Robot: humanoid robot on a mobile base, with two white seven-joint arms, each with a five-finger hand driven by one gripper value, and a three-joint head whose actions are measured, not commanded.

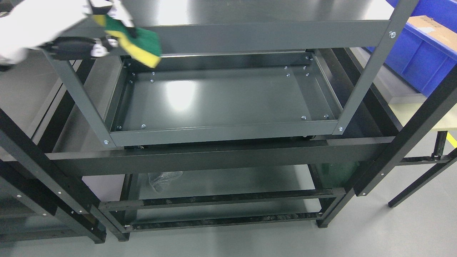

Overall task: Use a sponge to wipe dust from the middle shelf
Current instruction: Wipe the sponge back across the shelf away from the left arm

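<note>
Sponge (137, 41) gripped in my left robot hand (96, 26), seemingly above middle shelf (221, 96); lowering needed before wiping.

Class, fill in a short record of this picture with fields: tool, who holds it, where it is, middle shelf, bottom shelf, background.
tool: sponge, green over yellow
holder: left hand, white, fingers gripping the sponge
position: upper left, in front of the top shelf rail, above the middle shelf, not touching it
middle shelf: grey tray, nothing on it, light glare
bottom shelf: clear plastic bag
background: blue bin at upper right
right hand: not in view
</note>
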